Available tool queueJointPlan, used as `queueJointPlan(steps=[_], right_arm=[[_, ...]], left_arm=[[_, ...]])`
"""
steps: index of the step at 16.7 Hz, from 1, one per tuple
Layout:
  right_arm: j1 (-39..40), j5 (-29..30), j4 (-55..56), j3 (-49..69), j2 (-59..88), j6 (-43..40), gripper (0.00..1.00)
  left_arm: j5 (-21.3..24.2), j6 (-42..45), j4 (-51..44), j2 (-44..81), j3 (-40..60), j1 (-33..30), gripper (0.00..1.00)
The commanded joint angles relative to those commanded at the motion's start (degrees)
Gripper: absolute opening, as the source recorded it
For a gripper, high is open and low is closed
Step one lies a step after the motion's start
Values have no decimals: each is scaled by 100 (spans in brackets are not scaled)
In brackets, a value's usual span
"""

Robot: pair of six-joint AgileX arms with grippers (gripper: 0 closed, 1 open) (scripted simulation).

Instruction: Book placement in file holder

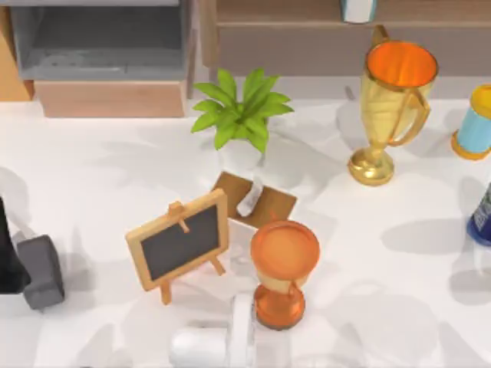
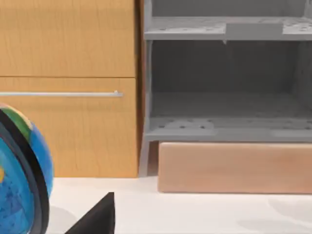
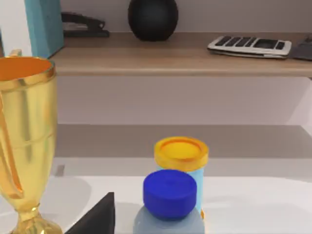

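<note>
Since the flat teal-blue book (image 3: 43, 24) stood at 1 o'clock and the grey box-shaped file holder (image 1: 100, 38) at 11, a side-on pinch looked best. Nothing was in the grip of the left gripper (image 1: 37, 272) or right gripper (image 3: 95, 217).

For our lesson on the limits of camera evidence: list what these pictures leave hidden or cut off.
- Book: right wrist view, upper part cut off by the top edge.
- File holder: top view, far part cut off by the top edge.
- Globe: left wrist view, mostly cut off by the left edge.
- Cylinder: right wrist view, lower part hidden behind the bottle.
</note>
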Motion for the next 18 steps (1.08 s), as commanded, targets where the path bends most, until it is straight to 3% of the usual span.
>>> queueJointPlan(steps=[4, 8, 12, 18], right_arm=[[0, 0, 0, 0, 0, 0, 100], [0, 0, 0, 0, 0, 0, 100], [0, 0, 0, 0, 0, 0, 100], [0, 0, 0, 0, 0, 0, 100]], left_arm=[[-77, 0, 49, 169, 170, -84, 100], [-523, 60, 308, 1219, 1214, -572, 100], [-1243, 238, 729, 3218, 3048, -1368, 100], [-2525, 543, 1459, 7427, 6521, -2869, 100]])
